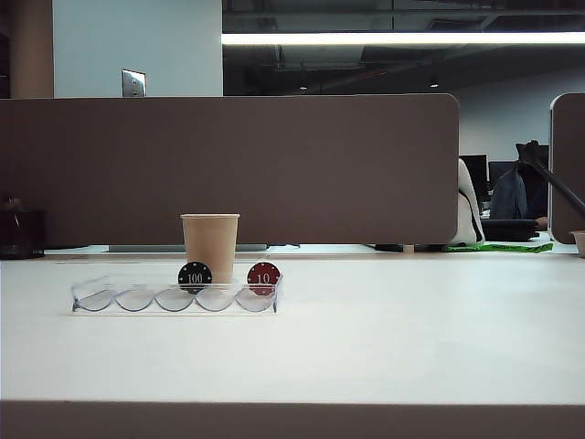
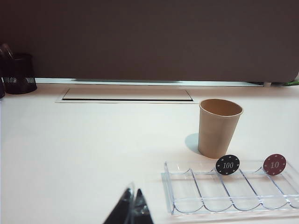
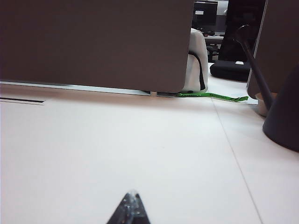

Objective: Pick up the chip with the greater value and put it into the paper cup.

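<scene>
The black chip marked "100" stands on edge in a clear plastic chip tray. A red chip marked "10" stands in the same tray, further to the right. Just behind the tray rises the tan paper cup, upright and empty as far as its mouth shows. My left gripper is shut with nothing in it, over bare table short of the tray's near left corner. My right gripper is shut and empty, far from the chips. Neither gripper appears in the exterior view.
A brown partition closes the back of the white table. A black mesh pen holder stands at the far left. A cable slot lies in the table behind the cup. A dark lamp base sits at the right.
</scene>
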{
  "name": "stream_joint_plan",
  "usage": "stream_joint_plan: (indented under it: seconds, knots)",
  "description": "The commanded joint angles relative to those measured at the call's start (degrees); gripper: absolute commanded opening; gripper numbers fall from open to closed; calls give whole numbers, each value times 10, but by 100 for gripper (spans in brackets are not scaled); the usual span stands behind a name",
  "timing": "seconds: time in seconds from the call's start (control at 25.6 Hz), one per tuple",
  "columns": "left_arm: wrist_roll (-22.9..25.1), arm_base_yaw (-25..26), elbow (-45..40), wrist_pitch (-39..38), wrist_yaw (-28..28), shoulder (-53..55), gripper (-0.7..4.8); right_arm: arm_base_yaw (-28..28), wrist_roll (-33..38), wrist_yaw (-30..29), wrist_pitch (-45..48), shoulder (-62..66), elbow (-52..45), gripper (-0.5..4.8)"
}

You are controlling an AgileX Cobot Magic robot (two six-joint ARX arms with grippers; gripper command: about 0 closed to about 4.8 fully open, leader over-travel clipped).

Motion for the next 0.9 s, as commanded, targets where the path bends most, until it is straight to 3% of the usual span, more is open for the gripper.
stream_joint_plan:
  seconds: [0.04, 0.74, 0.9]
  knots:
    - [1, 1, 2, 9, 0, 0, -5, 1, 2, 1, 9, 0, -1, -6]
    - [0, 1, 6, 9, -12, 0, -5, 1, 2, 14, 26, 0, 11, -6]
    - [4, 1, 50, -27, -6, 2, -5, 1, 2, 14, -27, 2, 70, -6]
